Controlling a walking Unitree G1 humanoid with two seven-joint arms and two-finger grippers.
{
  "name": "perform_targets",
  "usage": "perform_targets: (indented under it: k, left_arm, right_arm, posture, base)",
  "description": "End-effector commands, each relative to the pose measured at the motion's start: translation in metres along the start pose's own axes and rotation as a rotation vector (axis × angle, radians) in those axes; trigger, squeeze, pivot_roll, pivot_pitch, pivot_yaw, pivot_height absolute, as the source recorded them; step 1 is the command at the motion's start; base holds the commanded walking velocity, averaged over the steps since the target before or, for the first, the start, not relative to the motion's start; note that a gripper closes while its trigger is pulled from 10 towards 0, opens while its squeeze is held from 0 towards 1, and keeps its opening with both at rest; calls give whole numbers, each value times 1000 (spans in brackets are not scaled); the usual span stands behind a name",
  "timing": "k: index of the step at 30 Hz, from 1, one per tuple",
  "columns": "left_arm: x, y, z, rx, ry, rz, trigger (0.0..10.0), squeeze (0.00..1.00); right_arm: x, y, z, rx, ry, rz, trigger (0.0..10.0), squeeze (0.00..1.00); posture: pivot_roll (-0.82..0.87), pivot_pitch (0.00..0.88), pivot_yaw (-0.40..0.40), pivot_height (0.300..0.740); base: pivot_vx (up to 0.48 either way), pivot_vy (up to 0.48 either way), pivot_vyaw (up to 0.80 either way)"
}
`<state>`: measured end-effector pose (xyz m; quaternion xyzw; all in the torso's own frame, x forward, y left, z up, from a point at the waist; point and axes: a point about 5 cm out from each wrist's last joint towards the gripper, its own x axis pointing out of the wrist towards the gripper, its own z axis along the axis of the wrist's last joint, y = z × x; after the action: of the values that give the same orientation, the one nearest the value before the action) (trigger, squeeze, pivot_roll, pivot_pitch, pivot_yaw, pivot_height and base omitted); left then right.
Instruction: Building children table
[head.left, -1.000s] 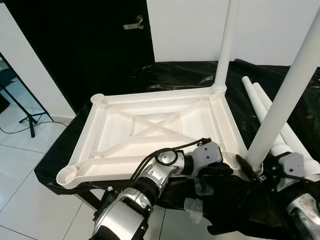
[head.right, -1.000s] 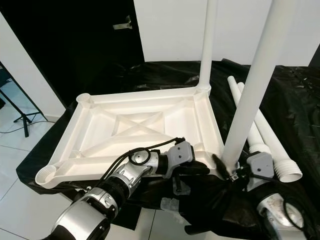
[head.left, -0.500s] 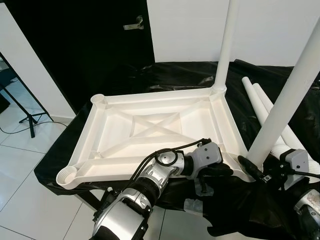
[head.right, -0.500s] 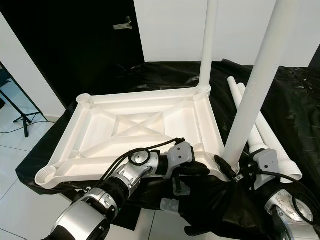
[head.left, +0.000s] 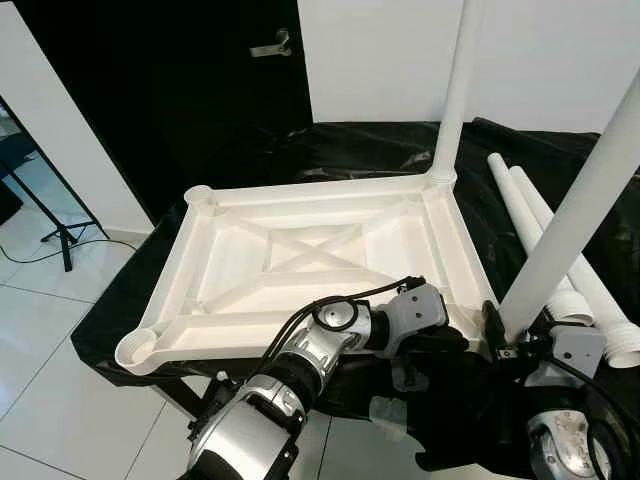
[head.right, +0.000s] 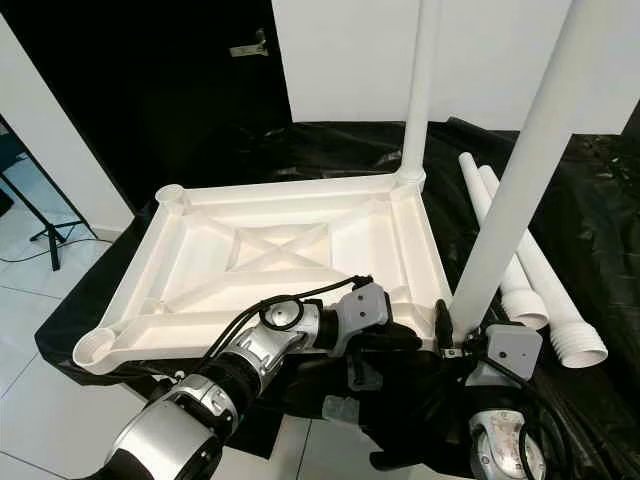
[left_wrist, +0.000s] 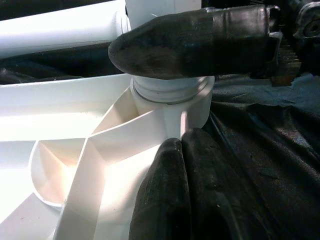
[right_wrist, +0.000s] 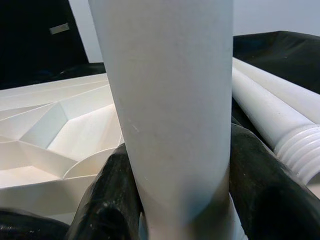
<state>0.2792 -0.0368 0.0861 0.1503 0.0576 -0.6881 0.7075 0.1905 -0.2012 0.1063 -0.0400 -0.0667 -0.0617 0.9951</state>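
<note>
An upturned white tabletop (head.left: 310, 196) lies on a table covered in black cloth. One white leg (head.left: 455, 90) stands upright in its far right corner. My right gripper (head.left: 500, 335) is shut on a second leg (head.left: 570, 220) low on its shaft; black fingers (right_wrist: 107, 200) press it from both sides. This leg leans right, with its foot at the near right corner socket (left_wrist: 172, 95). My left gripper (head.left: 452, 338) is shut on that same corner, both fingers close together at the near rim beside the socket.
Two loose white legs (head.left: 512, 200) with threaded ends lie on the black cloth to the right of the tabletop. A dark door (head.left: 200, 80) stands behind. White tiled floor (head.left: 50, 330) and a black stand's legs (head.left: 60, 235) are to the left.
My right wrist has swung lower and nearer below the held leg's foot, and the leg leans a bit more to the right. The left arm has stayed put.
</note>
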Motion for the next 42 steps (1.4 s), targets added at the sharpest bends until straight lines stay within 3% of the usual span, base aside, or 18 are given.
perform_targets:
  k: [1,2,3,4,7,8,9,10,15,23,24,26,27,32,42]
  left_arm:
    - [-2,-33,-60,-218,221,7,10000,0]
    - [-2,-33,-60,-217,220,5,10000,0]
    - [-2,-33,-60,-217,220,5,10000,0]
    - [-1,-33,-59,-216,220,5,10000,0]
    - [-2,-32,-59,-215,221,5,10000,0]
    - [-2,-32,-59,-214,222,5,10000,0]
    - [-2,-32,-59,-214,222,5,10000,0]
    - [-2,-32,-60,-214,222,5,10000,0]
    - [0,-33,-59,-209,222,-4,10000,0]
    - [-1,-34,-60,-211,224,-3,10000,0]
    - [-2,-34,-61,-211,226,-4,10000,0]
    - [-2,-34,-61,-210,227,-5,10000,0]
    - [-3,-34,-62,-210,228,-6,10000,0]
    - [-3,-33,-61,-205,232,-7,10000,0]
    - [-3,-34,-62,-205,232,-9,10000,0]
  right_arm:
    - [-4,-10,-8,1,49,-75,0,0]
    - [-4,-7,-8,14,48,-34,10000,0]
    - [-4,-7,-8,14,48,-34,10000,0]
    - [-3,-2,-7,21,42,24,10000,1000]
    - [0,9,-7,28,46,153,10000,1000]
    - [1,12,-7,6,47,230,10000,655]
    - [1,12,-7,6,47,230,10000,655]
    - [4,14,-6,-36,31,294,10000,0]
    - [18,-1,1,-118,-5,361,10000,0]
    - [22,-12,1,-158,33,462,10000,0]
    - [22,-15,1,-162,43,500,6235,0]
    - [22,-17,2,-164,49,525,6235,0]
    - [22,-20,2,-166,58,555,0,0]
    - [15,-23,-2,-166,118,680,0,0]
    - [10,-24,-10,-81,187,670,0,0]
  posture:
    - [25,0,72,740]
    - [22,0,74,740]
    - [22,0,74,740]
    - [18,0,77,740]
    - [14,0,79,740]
    - [9,0,82,740]
    - [9,0,82,740]
    - [8,0,85,740]
    - [7,0,84,740]
    - [6,0,90,740]
    - [4,0,94,740]
    - [4,0,94,740]
    - [2,0,96,740]
    - [1,0,98,740]
    - [3,0,97,740]
  base:
    - [0,0,0]
    - [0,0,0]
    - [0,0,0]
    - [0,0,0]
    - [0,0,0]
    - [0,0,0]
    - [0,0,0]
    - [0,0,0]
    - [0,0,0]
    - [0,0,0]
    - [0,0,0]
    - [0,0,0]
    - [0,0,0]
    - [0,0,0]
    - [0,0,0]
